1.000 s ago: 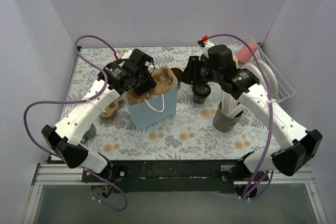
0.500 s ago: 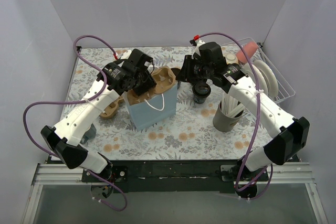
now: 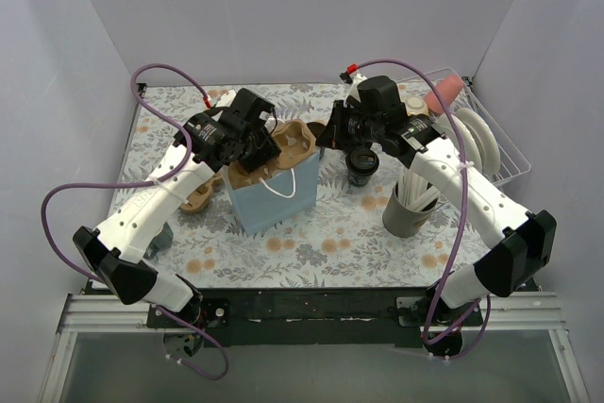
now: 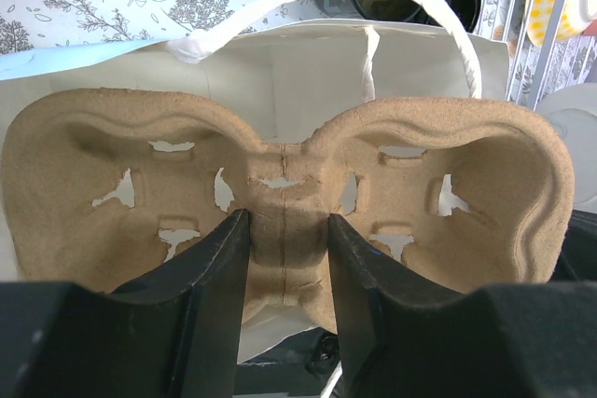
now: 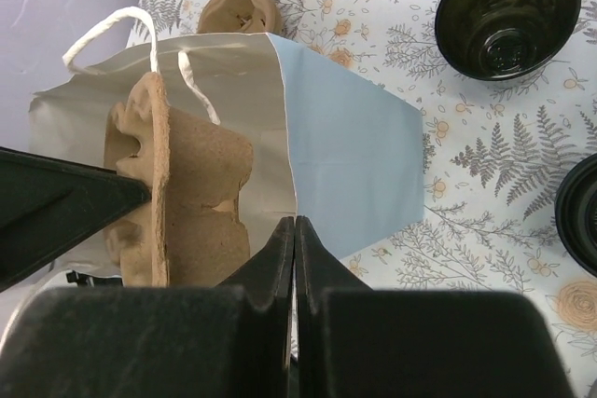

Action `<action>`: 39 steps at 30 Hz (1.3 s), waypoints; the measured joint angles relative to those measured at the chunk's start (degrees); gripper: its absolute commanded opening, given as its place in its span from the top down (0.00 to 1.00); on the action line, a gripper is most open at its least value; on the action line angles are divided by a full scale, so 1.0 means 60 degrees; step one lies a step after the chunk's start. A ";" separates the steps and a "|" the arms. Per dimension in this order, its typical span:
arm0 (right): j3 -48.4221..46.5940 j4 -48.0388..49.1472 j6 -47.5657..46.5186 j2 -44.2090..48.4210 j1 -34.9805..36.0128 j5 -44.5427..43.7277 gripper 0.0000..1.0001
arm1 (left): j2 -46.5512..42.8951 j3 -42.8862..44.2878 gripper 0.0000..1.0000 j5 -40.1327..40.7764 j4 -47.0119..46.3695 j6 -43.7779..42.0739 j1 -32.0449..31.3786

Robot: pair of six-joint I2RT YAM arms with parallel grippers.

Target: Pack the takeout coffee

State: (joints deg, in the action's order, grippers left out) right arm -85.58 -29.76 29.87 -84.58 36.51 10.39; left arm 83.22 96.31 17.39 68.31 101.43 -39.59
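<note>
Left gripper: the left gripper (image 4: 284, 230) has its jaws narrowed onto the middle spine of a brown moulded-pulp cup carrier (image 4: 466, 174), with one finger on each side.
Carrier: it lies roughly flat with its cup wells facing up across the mouth of a light blue paper bag (image 3: 278, 197) and its top above the rim.
Bag: it is white inside, has white cord handles, and stands upright with its mouth open on the floral tablecloth (image 3: 330, 243).
Right gripper: the right gripper (image 5: 294, 230) has its fingers pressed together. The bag's rim runs into the seam between them, so it pinches the bag's right-hand edge.
Takeout coffee: a small black paper cup (image 3: 361, 165) stands on the cloth near the bag's right side, outside it. A second black cup (image 5: 580, 202) is cut off at the edge of the right wrist view. Neither sits in the carrier.
Left of bag: another brown pulp carrier (image 3: 198, 197) lies flat on the cloth.
Right side: a grey cylindrical holder (image 3: 408, 212) of white utensils stands in front of a white wire rack (image 3: 505, 153).
</note>
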 measured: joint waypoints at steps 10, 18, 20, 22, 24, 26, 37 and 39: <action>0.0678 0.0193 0.0255 0.0579 0.0193 -0.0069 0.99 | -0.0015 -0.0011 0.80 0.0291 0.0117 0.0120 0.0000; 0.0980 0.0200 0.0433 0.0940 0.0401 -0.0240 0.99 | -0.0015 -0.0007 0.80 0.0466 0.0226 0.0171 0.0000; 0.0980 0.0200 0.0499 0.0943 0.0430 -0.0255 0.99 | -0.0015 -0.0007 0.80 0.0470 0.0302 0.0175 0.0000; 0.0980 0.0200 0.0543 0.0954 0.0437 -0.0302 0.99 | -0.0015 -0.0018 0.80 0.0463 0.0353 0.0186 0.0000; 0.0980 0.0200 0.0568 0.0958 0.0441 -0.0368 0.99 | -0.0047 -0.0102 0.80 0.0459 0.0401 0.0226 0.0000; 0.0980 0.0193 0.0576 0.0958 0.0463 -0.0423 0.99 | -0.0084 -0.0211 0.78 0.0459 0.0481 0.0270 0.0000; 0.0980 0.0204 0.0714 0.0958 0.0481 -0.0525 0.99 | 0.0084 -0.0353 0.75 0.0375 0.0943 0.0510 -0.0004; 0.0980 0.0208 0.0729 0.0958 0.0481 -0.0528 0.99 | 0.0113 -0.0353 0.75 0.0372 0.0947 0.0506 -0.0004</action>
State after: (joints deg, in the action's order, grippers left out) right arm -79.70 -28.51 34.24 -78.83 39.40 7.22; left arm 83.90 94.19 19.62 74.00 104.47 -39.62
